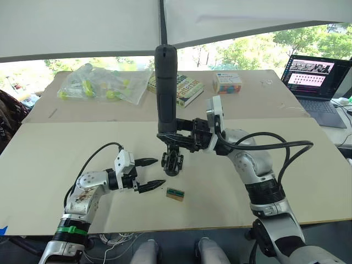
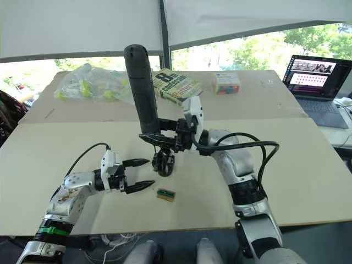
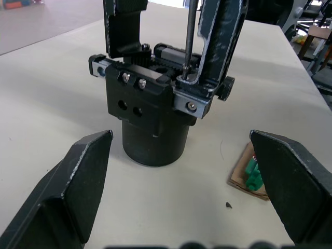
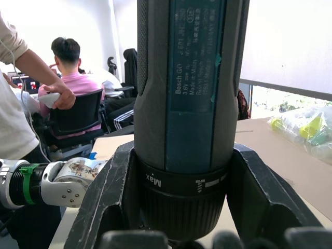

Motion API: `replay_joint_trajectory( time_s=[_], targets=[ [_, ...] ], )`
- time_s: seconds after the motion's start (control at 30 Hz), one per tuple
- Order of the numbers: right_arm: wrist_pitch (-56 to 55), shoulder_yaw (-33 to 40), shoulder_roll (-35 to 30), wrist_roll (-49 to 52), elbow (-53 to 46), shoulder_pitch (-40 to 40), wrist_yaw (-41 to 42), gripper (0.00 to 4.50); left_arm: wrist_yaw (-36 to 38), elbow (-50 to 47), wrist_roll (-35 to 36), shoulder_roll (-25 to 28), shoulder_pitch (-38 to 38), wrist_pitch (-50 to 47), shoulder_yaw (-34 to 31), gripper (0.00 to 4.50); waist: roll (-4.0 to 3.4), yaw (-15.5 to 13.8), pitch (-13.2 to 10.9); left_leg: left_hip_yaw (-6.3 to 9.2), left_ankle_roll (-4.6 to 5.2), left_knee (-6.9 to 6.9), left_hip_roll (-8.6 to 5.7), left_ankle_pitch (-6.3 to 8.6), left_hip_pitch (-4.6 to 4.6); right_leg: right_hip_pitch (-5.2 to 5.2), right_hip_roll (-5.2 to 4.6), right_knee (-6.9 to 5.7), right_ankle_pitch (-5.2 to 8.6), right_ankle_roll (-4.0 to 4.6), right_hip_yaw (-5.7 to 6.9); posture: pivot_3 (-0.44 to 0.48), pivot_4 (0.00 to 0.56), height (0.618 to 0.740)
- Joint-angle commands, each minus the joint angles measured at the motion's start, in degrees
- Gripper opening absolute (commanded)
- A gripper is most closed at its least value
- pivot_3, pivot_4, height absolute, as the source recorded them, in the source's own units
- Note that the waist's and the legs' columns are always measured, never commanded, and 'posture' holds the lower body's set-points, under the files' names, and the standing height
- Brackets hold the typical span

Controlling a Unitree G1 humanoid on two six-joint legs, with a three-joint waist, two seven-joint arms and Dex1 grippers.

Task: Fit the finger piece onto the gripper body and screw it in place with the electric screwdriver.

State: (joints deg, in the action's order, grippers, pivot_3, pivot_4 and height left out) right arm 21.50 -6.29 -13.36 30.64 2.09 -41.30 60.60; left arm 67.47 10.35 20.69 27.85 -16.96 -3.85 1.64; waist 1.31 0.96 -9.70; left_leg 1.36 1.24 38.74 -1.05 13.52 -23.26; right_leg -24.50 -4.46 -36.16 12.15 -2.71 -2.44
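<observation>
Worktop: pale beige flat table (image 1: 66, 181) under a window band with trees outside and white blinds above; a second table of the same tone abuts at the far side. Right wrist view shows a seated person (image 4: 70, 67) and a standing person's hand (image 4: 54, 96) behind.

Far left on the rear table: clear plastic bag of yellow-green pieces (image 1: 102, 83). Then a green-covered book (image 1: 184, 89), a small colourful box (image 1: 227, 82), and an open laptop (image 1: 316, 80) at far right.

Left gripper (image 1: 147, 174) hovers low over the table, its two black fingers spread wide, holding nothing. Just beside it lies a small green-topped rectangular block (image 1: 175, 193).

Chunky black gripper body with silvery screws (image 3: 153, 104) stands upright on the table, between the left gripper and the right arm. Finger piece: cannot tell it apart from the body.

Right gripper (image 4: 181, 207) is clamped around the thick matte black electric screwdriver (image 1: 165, 91), held upright, thin metal bit (image 3: 189, 39) reaching down into the top of the gripper body.
</observation>
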Motion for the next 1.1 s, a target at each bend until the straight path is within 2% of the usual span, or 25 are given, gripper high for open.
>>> replay_joint_trajectory(
  time_s=[0.03, 0.57, 1.1],
  targets=[
    [-1.3, 0.7, 0.6, 0.7, -1.8, -0.9, -0.1, 1.91, -0.3, 1.3, -0.8, -0.7, -1.8, 2.1, 0.4, 4.5, 0.0, 0.0, 0.0, 0.0, 0.0, 0.0, 0.0, 0.0, 0.0, 0.01, 0.0, 0.0, 0.0, 0.0, 0.0, 0.0, 0.15, 0.74],
    [-1.6, 0.7, 1.1, 0.2, -1.5, -1.1, -0.2, 1.91, -1.7, 7.6, -3.9, -4.7, -8.1, 2.7, 3.6, 4.5, 0.0, 0.0, 0.0, -0.01, 0.0, 0.0, -0.01, 0.0, -0.01, 0.0, 0.02, -0.01, 0.0, -0.01, 0.0, 0.0, 0.15, 0.74],
    [-1.4, 0.8, 1.0, 0.1, -2.3, -0.6, -0.8, 1.91, 0.7, 15.4, -6.8, -6.1, -13.5, 4.6, 6.2, 4.5, 0.01, 0.1, 0.0, -0.01, 0.01, 0.01, -0.04, 0.0, -0.01, 0.02, 0.04, -0.01, -0.01, -0.02, 0.01, 0.0, 0.15, 0.74]
  ],
)
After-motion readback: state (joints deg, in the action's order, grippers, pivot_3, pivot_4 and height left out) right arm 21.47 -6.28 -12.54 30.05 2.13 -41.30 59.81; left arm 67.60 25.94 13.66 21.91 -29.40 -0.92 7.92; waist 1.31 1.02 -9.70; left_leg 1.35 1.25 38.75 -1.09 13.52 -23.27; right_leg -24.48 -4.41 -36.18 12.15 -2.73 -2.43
